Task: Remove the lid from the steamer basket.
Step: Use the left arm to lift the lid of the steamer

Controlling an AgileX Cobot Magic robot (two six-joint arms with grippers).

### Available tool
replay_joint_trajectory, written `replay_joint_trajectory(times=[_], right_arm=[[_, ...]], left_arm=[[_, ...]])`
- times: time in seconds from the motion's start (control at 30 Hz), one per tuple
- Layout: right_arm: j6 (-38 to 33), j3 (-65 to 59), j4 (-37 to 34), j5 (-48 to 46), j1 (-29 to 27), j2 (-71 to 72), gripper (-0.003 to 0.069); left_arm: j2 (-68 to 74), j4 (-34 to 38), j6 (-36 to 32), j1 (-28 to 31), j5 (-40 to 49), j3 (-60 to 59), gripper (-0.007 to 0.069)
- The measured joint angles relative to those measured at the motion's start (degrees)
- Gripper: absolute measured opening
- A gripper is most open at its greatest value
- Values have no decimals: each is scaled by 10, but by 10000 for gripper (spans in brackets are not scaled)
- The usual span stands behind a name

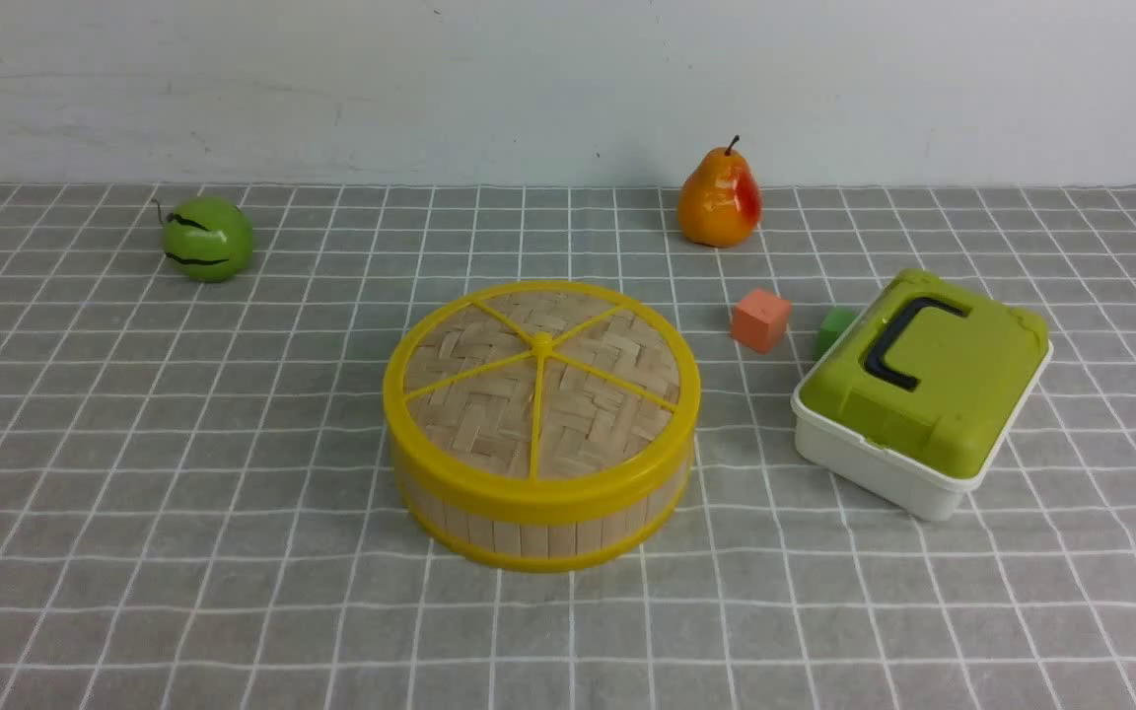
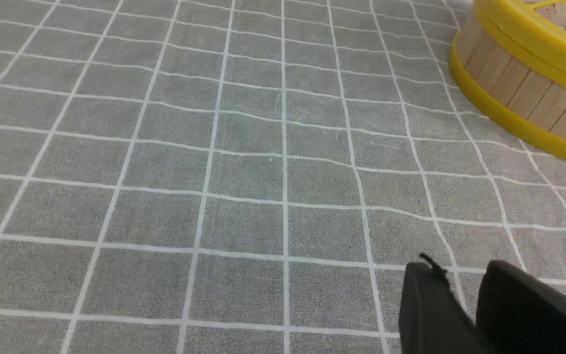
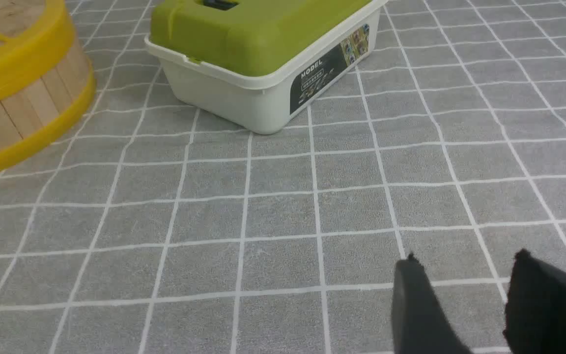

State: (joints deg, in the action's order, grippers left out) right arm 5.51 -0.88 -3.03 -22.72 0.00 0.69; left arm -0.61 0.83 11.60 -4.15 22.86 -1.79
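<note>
Lid (image 1: 540, 380): seated flat on the steamer basket (image 1: 529, 528), its yellow rim over the top edge all the way round, 5 spokes meeting at the hub.
Steamer basket: upright on the bench (image 1: 233, 592), about mid-bench, nothing touching it.
Left jaws: low over bare cloth on the basket's left, well apart from it; the 2 black fingers (image 2: 430, 305) show a narrow gap and hold nothing.
Right jaws: low over the cloth on the near side of the white box (image 1: 908, 473), fingers (image 3: 418, 309) part open, nothing between them.
White box: right of the basket, set at an angle, green lid (image 1: 933, 380) on, black handle (image 1: 898, 345) lying flat.
Cubes: 1 orange cube (image 1: 760, 319) and 1 green cube (image 1: 832, 328) behind the box, near each other.
Pear (image 1: 719, 200): upright at the back, by the wall.
Green striped fruit (image 1: 207, 238): far back left, alone.
</note>
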Motion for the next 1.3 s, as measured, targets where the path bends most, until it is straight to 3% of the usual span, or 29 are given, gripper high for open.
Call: replay_joint_trajectory(times=[1.3], right_arm=[[0,0,0,0,0,0,242]], left_arm=[[0,-2,0,0,-26,0,186]])
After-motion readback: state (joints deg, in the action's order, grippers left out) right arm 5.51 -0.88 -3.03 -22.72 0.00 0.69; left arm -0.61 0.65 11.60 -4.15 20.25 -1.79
